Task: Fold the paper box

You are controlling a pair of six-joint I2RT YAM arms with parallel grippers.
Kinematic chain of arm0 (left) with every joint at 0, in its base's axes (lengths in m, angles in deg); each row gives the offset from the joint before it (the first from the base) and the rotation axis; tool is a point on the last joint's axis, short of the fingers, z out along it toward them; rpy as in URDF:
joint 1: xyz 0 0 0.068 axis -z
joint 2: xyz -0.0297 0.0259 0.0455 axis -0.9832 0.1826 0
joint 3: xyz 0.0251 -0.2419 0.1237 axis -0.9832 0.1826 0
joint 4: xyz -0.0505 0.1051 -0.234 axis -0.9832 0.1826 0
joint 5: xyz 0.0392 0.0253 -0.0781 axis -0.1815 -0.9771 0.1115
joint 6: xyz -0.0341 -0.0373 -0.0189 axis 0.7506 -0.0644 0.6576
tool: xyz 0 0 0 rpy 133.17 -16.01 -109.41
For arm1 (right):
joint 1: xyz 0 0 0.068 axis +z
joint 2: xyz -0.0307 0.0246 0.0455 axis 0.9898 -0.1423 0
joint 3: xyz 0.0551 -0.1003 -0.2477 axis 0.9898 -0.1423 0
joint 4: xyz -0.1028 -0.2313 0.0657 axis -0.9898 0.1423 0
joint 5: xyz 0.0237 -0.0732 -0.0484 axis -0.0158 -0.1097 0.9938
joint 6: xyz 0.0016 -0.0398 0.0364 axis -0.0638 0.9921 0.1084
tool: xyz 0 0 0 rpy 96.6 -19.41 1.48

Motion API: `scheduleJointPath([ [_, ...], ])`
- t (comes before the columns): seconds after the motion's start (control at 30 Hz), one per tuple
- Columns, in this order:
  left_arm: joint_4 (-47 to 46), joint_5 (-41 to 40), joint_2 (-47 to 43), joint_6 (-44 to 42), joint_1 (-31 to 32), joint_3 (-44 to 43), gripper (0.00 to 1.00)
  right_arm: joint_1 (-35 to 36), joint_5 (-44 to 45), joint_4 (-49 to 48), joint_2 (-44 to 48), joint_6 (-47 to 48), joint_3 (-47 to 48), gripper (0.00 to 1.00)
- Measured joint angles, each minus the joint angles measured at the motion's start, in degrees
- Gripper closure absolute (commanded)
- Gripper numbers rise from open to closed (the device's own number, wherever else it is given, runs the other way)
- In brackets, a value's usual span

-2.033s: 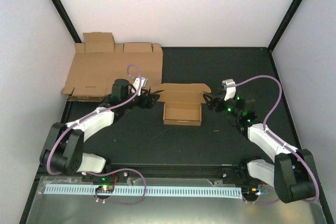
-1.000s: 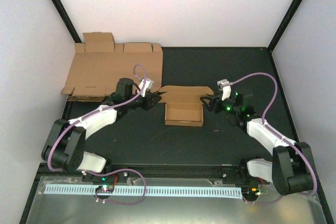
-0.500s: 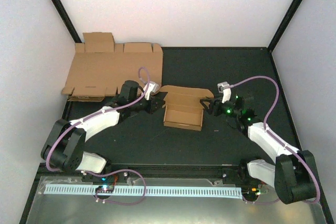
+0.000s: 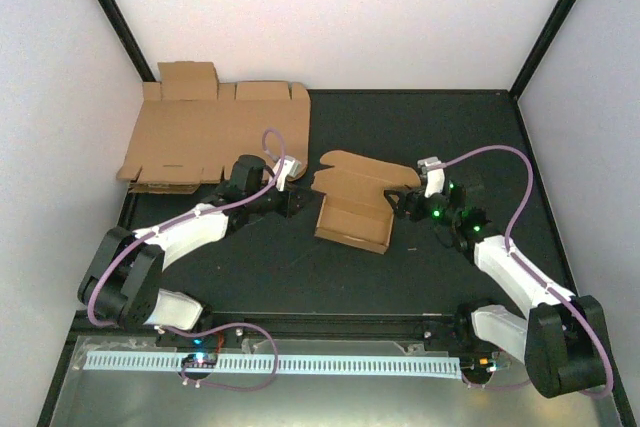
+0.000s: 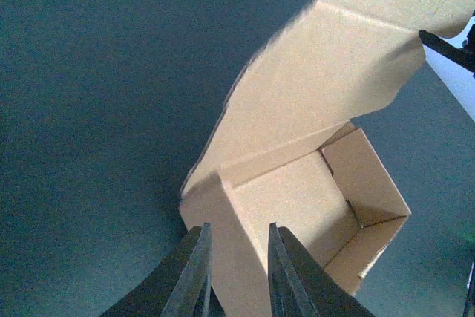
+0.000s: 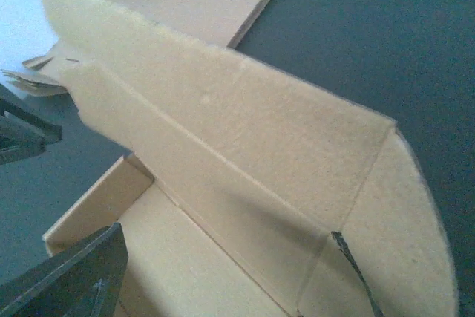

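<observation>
The paper box (image 4: 350,222) sat at the middle of the worktop (image 4: 430,137), tray formed, lid (image 4: 362,172) half raised. The left gripper (image 5: 237,235) was slightly open near its side wall (image 5: 223,206), holding nothing; the right gripper (image 4: 402,203) stood wide, holding nothing (one finger hidden). Next, in my judgement: swing the lid over and tuck it in.

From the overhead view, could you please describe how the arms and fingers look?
Both the left arm and right arm have black joints, white shells and a looping purple cable. Green lights glow on the right one. The fingers are dark, tapered blades.
</observation>
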Motion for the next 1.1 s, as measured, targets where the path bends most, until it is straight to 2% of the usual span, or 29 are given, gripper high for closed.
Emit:
scheduleJointPath([
  [0.07,0.00,-0.39,0.00,-0.04,0.00,0.02,0.73,0.00,1.25,0.63,-0.04,0.55,0.11,0.00],
  [0.33,0.28,-2.38,0.00,-1.07,0.00,0.00,0.62,0.00,6.73,2.43,1.27,1.79,0.15,0.01],
  [0.5,1.16,-4.55,-0.26,-2.16,0.00,0.02,0.51,0.00,8.83,2.51,4.96,2.89,0.13,0.00],
  [0.7,1.55,-6.01,-1.29,-3.72,-0.70,0.00,0.29,0.00,11.13,2.93,6.10,2.69,0.13,0.00],
  [0.77,1.53,-5.97,-1.29,-4.33,-1.29,0.00,0.26,0.00,11.13,3.19,6.05,2.45,0.11,0.04],
  [0.93,1.49,-5.40,0.44,-5.95,-2.71,-2.05,0.25,0.00,9.68,5.11,5.62,1.95,0.11,0.08],
  [1.1,0.68,-2.40,6.93,-7.74,-3.45,-7.54,0.27,0.00,8.00,6.82,5.57,0.46,0.11,0.10],
])
